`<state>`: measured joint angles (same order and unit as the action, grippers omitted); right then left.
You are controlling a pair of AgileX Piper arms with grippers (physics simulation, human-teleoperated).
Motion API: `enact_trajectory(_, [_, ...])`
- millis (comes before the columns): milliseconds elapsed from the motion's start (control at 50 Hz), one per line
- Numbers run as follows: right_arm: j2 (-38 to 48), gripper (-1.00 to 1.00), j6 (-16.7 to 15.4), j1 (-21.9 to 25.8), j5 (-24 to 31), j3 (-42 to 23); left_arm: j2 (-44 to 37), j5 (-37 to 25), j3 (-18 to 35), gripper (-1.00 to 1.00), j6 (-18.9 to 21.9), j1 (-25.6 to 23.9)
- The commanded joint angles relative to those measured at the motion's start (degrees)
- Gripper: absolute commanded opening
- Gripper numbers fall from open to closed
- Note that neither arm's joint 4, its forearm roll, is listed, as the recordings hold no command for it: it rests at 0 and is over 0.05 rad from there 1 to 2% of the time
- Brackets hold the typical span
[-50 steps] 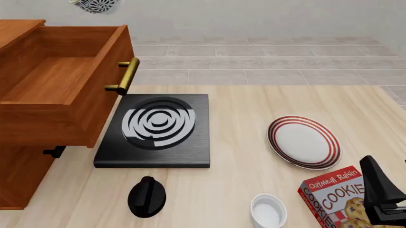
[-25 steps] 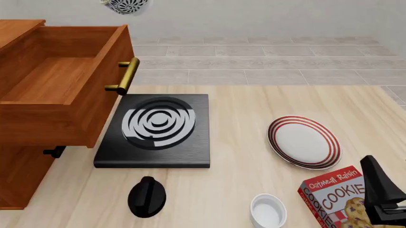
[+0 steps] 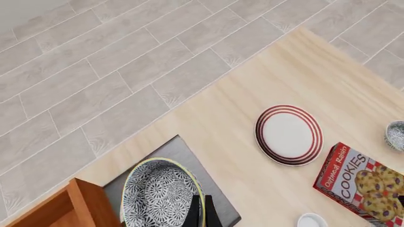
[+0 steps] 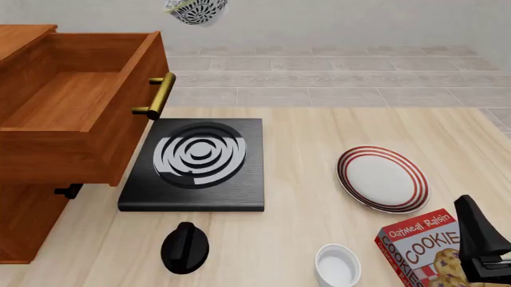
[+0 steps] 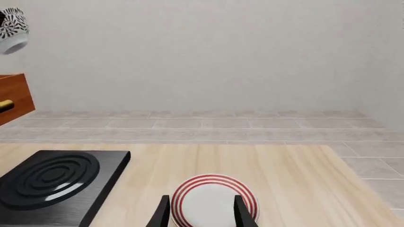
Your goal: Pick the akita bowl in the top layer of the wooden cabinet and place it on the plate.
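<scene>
step: carry phase. left gripper pinched on the akita bowl rim, bowl high in air, beside its fingers, over the stove. plate is well off to the pincer's right, bare. top layer pulled out, nothing in it. next: traverse right over the plate, then lower. right gripper wide, idle.

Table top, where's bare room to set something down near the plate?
Bare wood lies between the black stove and the plate, and beyond the plate toward the table's far edge. It is crowded in front of the plate: the cookie box, white cup and right tool sit close together.
</scene>
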<state>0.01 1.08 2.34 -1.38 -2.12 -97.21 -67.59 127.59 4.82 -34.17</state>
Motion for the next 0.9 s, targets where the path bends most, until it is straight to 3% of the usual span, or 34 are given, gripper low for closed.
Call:
enact_trajectory(20, [0.0, 1.00, 0.0, 0.0, 0.1, -0.1, -1.3, 1.7, -0.5, -1.00, -0.9, -1.7])
enact_trajectory(280, [0.0, 1.00, -0.3, 0.2, 0.1, -0.1, -2.6, 5.1, -3.8, -1.00, -1.2, -3.2])
enact_trajectory(900, [0.0, 1.00, -0.5, 0.2, 0.0, 0.1, -8.4, 9.5, -6.2, -1.00, -0.9, -8.6])
